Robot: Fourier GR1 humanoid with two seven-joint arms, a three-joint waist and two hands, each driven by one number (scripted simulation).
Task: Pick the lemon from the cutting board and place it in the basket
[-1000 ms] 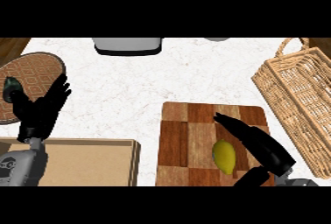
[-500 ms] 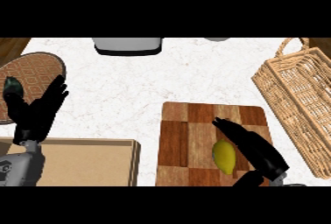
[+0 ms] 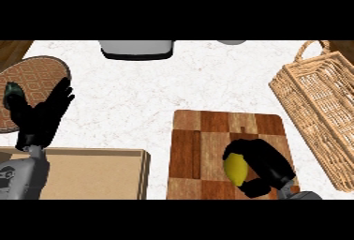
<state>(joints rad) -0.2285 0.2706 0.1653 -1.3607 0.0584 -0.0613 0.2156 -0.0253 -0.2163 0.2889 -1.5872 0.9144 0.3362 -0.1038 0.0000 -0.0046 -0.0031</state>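
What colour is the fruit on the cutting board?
Yellow: the lemon, seen in the head view, with the right robot hand curled round it.

Yellow lemon (image 3: 236, 169) on checkered wooden cutting board (image 3: 207, 145), wicker basket (image 3: 318, 117) just right

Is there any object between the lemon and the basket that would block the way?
Nothing visible does. The right robot hand is curled round the lemon on the cutting board. Between it and the basket at the right lie only the board's edge and bare counter.
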